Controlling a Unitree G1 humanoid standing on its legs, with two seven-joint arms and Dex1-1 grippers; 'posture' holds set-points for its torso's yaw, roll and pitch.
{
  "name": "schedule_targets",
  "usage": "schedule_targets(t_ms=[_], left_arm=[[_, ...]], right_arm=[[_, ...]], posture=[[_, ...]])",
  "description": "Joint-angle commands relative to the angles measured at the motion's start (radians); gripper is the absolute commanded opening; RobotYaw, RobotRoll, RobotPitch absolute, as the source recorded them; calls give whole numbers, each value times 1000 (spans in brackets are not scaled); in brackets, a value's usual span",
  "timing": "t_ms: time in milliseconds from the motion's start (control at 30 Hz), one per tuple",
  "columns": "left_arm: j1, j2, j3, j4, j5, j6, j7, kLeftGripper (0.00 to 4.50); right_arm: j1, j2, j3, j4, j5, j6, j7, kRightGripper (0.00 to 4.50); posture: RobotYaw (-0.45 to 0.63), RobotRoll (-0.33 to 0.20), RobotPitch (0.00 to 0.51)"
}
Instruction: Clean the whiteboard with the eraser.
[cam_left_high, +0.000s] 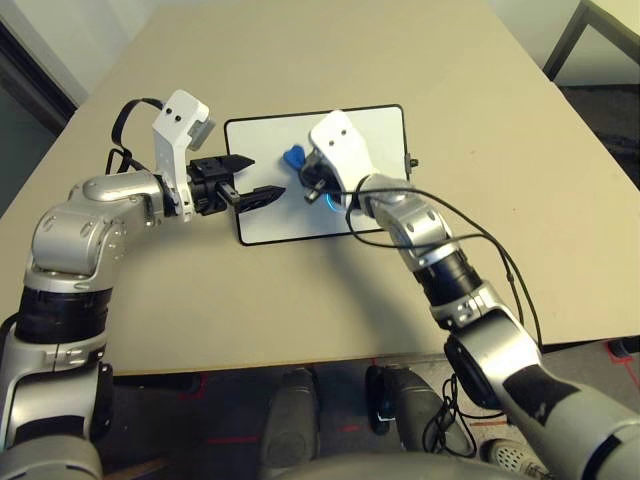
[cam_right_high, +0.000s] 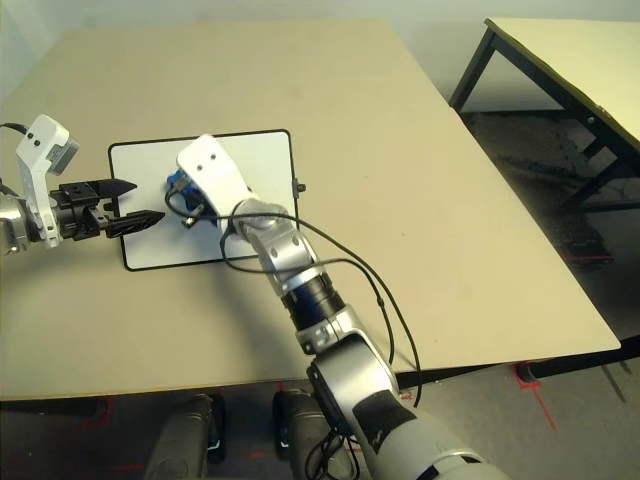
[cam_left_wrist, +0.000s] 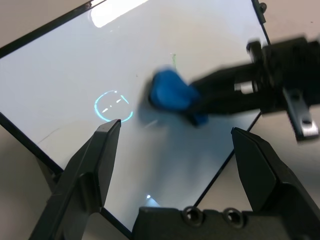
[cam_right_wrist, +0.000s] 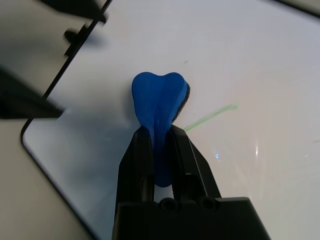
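Tan table (cam_left_high: 470, 200), whiteboard (cam_left_high: 380, 135) flat on it. Right gripper (cam_right_wrist: 159, 145) clamps blue eraser (cam_right_wrist: 159, 100) over board; left gripper (cam_left_wrist: 172, 145) wide open, empty, at board's edge.

Right arm reaches forward and toward the left, forearm angled up the middle; right gripper (cam_right_wrist: 159, 150) fingers pinched tight on the eraser (cam_right_wrist: 159, 100). Left arm bent at the elbow, wrist level, left gripper (cam_left_high: 262, 176) pointing right with fingers (cam_left_wrist: 95, 165) spread apart, apparently holding nothing.
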Motion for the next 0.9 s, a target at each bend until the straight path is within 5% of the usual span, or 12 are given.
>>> schedule_targets(t_ms=[33,367,733,900], left_arm=[[12,7,-4,-8,-2,7,-1,4500],[8,3,-9,-3,-1,2,-3,4500],[16,3,-6,-14,-6,8,2,4500],[10,3,-9,-10,-3,7,2,4500]], right_arm=[[-10,-6,-15,53,-11,12,-16,312],[-183,-3,-160,246,14,-136,-99,312],[31,9,31,17,-9,38,11,311],[18,-2,22,25,-11,39,3,311]], posture=[[147,0,182],[145,0,175],[149,0,174],[146,0,173]])
